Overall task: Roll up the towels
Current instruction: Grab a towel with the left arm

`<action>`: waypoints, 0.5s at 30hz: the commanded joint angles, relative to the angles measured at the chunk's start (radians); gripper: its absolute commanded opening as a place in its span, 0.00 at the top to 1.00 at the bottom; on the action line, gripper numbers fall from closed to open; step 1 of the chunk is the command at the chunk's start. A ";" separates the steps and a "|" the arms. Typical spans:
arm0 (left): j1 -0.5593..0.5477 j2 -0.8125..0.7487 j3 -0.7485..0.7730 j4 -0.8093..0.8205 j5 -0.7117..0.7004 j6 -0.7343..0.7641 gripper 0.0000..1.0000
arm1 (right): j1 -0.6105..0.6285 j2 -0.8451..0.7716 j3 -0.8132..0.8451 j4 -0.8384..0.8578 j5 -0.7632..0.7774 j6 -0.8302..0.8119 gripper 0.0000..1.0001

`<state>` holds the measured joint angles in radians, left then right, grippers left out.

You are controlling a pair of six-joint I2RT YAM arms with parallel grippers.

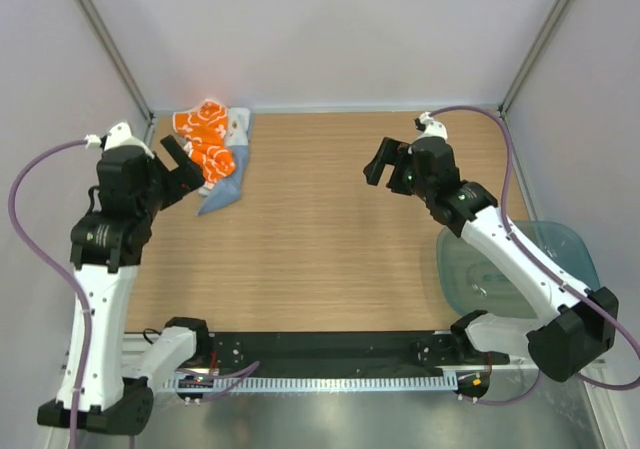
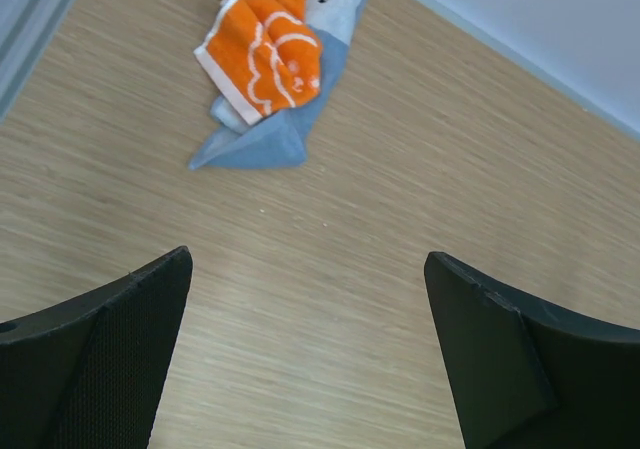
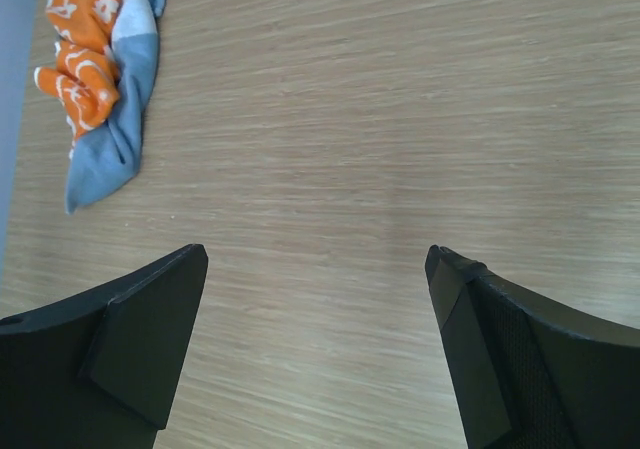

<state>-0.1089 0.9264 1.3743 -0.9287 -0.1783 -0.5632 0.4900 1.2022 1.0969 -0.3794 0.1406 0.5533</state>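
Soft cloths: two, heaped together just ahead of left claw (image 1: 183, 172): one bright orange towel with white pattern (image 1: 205, 139), one plain pale grey-blue towel (image 1: 222, 191) partly under it. One translucent teal plastic tray (image 1: 470, 274), behind right claw (image 1: 376, 166). Black two-finger claws: two. One light wooden table (image 1: 320, 239).

blue towel (image 1: 221, 195) partly beneath orange towel (image 1: 204, 137)

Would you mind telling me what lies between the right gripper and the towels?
Only bare wooden table: in the right wrist view nothing sits between the open right gripper and the towels heaped at the far left. The top view agrees.
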 commanded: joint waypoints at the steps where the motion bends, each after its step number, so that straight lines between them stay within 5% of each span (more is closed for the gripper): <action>1: 0.002 0.107 0.077 -0.037 -0.133 0.011 0.00 | 0.009 0.020 0.063 0.002 0.034 -0.046 0.00; 7: 0.017 0.167 -0.058 0.039 -0.150 -0.015 0.00 | 0.009 0.059 0.066 0.019 0.050 -0.091 0.00; 13: 0.046 0.081 -0.214 0.359 0.351 0.097 0.00 | 0.009 0.072 0.041 0.039 0.042 -0.113 0.00; 15: 0.048 -0.021 -0.340 0.586 0.299 -0.025 0.00 | 0.009 0.077 0.032 0.046 0.037 -0.115 0.00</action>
<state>-0.0650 1.0462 1.1301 -0.6704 -0.0036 -0.5354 0.4919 1.2758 1.1202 -0.3786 0.1730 0.4671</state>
